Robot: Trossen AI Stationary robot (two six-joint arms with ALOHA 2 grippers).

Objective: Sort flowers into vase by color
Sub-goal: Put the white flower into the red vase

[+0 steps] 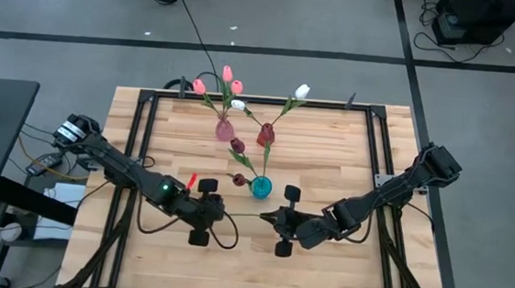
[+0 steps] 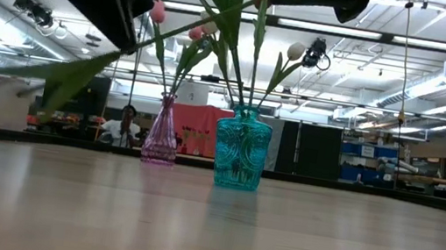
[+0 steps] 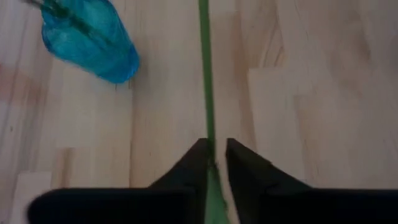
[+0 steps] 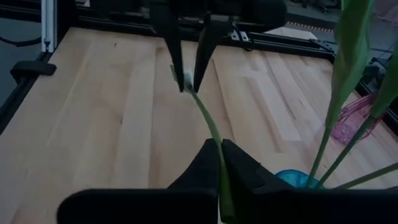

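One tulip is held in the air between both grippers; its thin green stem [image 1: 247,215] slants up from my left gripper [image 1: 225,211] to my right gripper [image 1: 269,219]. Only my right gripper is shut on it. In the low view its blurred leaf [image 2: 71,76] hangs below the left gripper and the stem [image 2: 194,25] slants up to the right. The head is hidden. The teal vase [image 1: 261,188] holds maroon tulips, the pink vase [image 1: 225,129] pink ones, and the dark red vase [image 1: 266,134] two white ones. My left gripper [image 3: 214,152] has the stem [image 3: 209,134] loosely between its two fingers, which lie across it. The flower is lifted clear of the table, and its leaf end passes back under the fingers. My right gripper [image 4: 219,152] pinches the same stem [image 4: 214,137] between its fingers, a short way from the left gripper's fingers [image 4: 180,68]. It comes from the table's right side, facing the left gripper. The stem bows slightly between the two grippers.
The three vases stand in a group at the table's middle, just beyond the grippers. A small red piece [image 1: 192,178] lies beside the left arm. A black frame [image 1: 150,99] edges the table. Bare wood lies toward the near edge. A person [image 2: 126,124] sits far behind.
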